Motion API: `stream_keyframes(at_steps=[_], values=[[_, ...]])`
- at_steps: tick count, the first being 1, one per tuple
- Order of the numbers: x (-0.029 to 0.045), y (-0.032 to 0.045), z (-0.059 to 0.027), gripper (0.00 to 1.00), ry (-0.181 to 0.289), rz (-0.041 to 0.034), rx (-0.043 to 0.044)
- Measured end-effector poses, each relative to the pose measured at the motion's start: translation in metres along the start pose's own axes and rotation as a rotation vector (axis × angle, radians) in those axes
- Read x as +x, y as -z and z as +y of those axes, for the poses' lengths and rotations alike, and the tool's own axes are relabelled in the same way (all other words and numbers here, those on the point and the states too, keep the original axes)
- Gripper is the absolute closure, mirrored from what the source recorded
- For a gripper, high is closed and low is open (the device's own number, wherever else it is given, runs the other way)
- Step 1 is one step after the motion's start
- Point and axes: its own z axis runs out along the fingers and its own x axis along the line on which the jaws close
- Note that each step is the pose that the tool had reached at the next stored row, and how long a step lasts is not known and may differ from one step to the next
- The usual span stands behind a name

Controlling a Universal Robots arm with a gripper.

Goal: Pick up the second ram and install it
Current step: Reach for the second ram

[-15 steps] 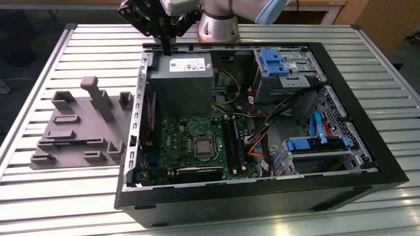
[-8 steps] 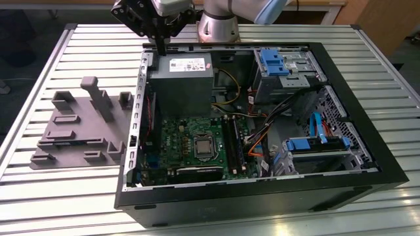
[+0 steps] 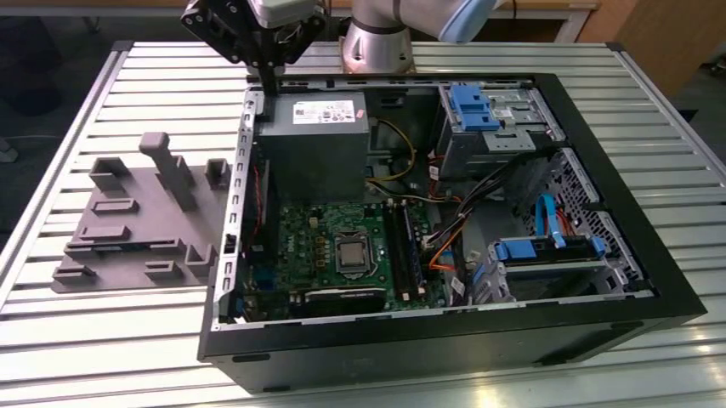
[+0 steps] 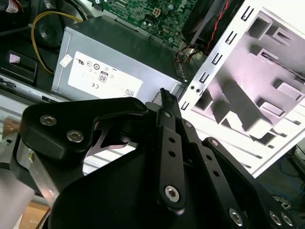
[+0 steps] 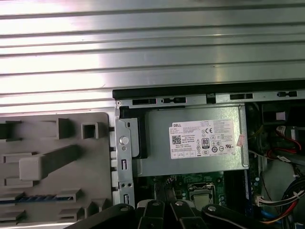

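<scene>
The second ram (image 5: pixel 40 197) is a thin blue stick lying in a slot of the grey moulded tray (image 5: pixel 90 157), which sits on the table beside the open computer case (image 3: pixel 454 336). My gripper (image 3: pixel 271 87) hangs above the case's back corner, over the grey power supply (image 3: pixel 314 140), with its black fingers (image 4: pixel 164 95) pressed together and nothing between them. The tray (image 3: pixel 136 212) lies toward the exterior view's left of the gripper. The green motherboard (image 3: pixel 329 229) with its long black socket rails (image 3: pixel 403 242) lies deep in the case.
The case stands on a ribbed metal table (image 3: pixel 114 340). Inside are drive cages with blue latches (image 3: pixel 477 106), a second blue-latched bay (image 3: pixel 545 251) and bundles of orange and black cables (image 3: pixel 448 242). The tray has upright pegs (image 3: pixel 170 166).
</scene>
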Motion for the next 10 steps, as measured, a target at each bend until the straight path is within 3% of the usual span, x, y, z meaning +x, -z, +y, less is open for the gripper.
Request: stream_keyframes(at_steps=[10], values=[[0.0088, 0.0001, -0.0007, 0.89, 0.0, 0.0, 0.0]])
